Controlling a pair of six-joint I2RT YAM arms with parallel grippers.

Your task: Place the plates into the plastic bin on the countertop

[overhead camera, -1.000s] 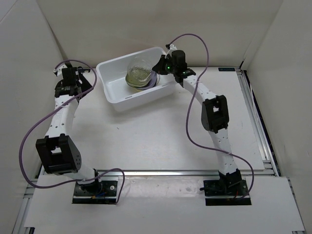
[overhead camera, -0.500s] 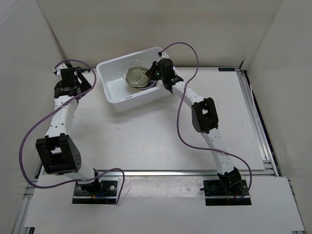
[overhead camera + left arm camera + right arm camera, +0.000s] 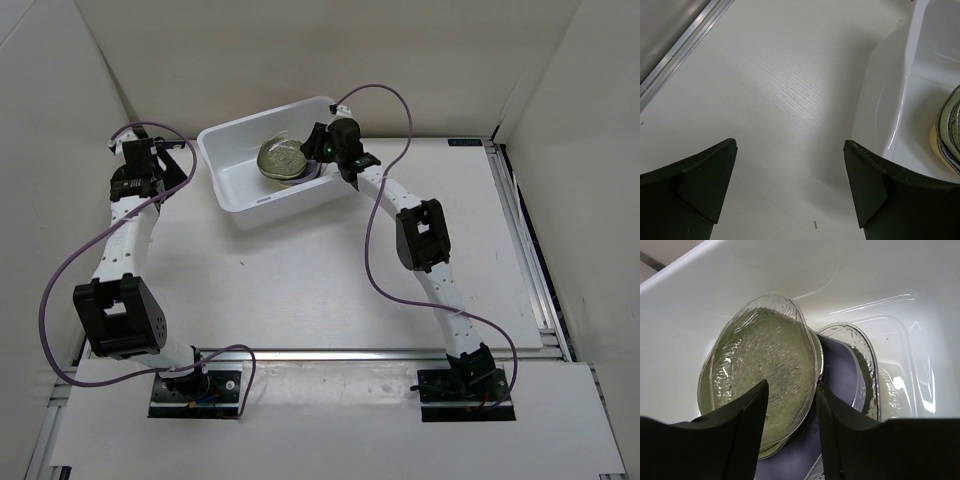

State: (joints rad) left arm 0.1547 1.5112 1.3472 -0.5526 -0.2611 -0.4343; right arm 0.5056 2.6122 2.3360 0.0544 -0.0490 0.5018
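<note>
My right gripper (image 3: pixel 791 390) is down in the bin (image 3: pixel 715 280), jaws narrow with the clear plate (image 3: pixel 765 360) between them (pinched or loose, I can't tell). It leans on a purple plate (image 3: pixel 840 370). My left gripper (image 3: pixel 789 150) gapes wide over the countertop (image 3: pixel 765 75), beside the bin's wall.

Legible text: none in any view.
Possible label: a small teal strip (image 3: pixel 463 143) at the far right edge of the countertop (image 3: pixel 300 270), too small to read.
</note>
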